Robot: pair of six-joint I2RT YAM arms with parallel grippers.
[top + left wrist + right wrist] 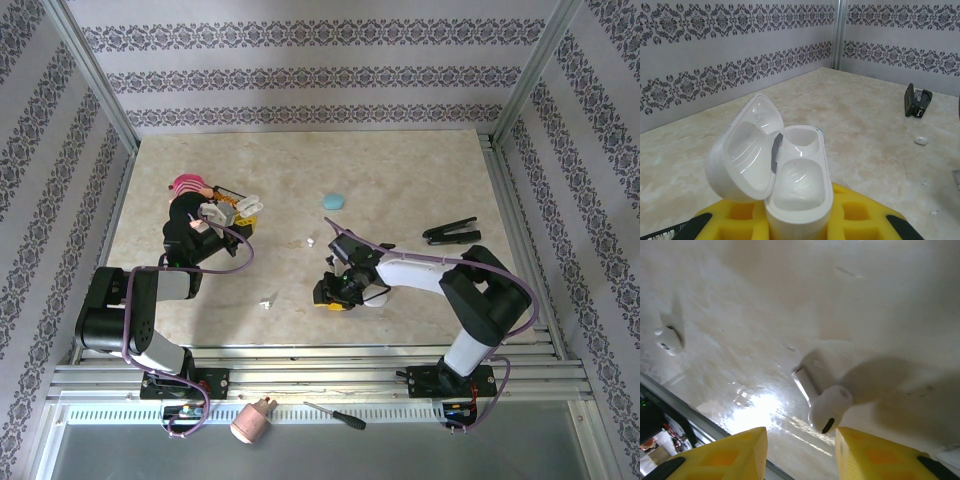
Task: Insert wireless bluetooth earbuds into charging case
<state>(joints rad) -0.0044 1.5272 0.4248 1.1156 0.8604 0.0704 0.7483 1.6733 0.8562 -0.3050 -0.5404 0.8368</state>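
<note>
Left hand (800,222) is clamped on the white charging case (790,180), its lid flipped wide open. Over on the other side, right hand (800,452) sits low with its yellow fingers (730,452) spread. A white earbud (824,405) lies on the tabletop (790,300) just ahead of the gap, and neither finger touches it. Second earbud (667,339) lies well off to one side.

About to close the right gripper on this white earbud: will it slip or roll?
The earbud looks glossy and rounded, so it may squirt from the right gripper. Its stem lies flat, so rolling seems unlikely. Small, so probably light.
</note>
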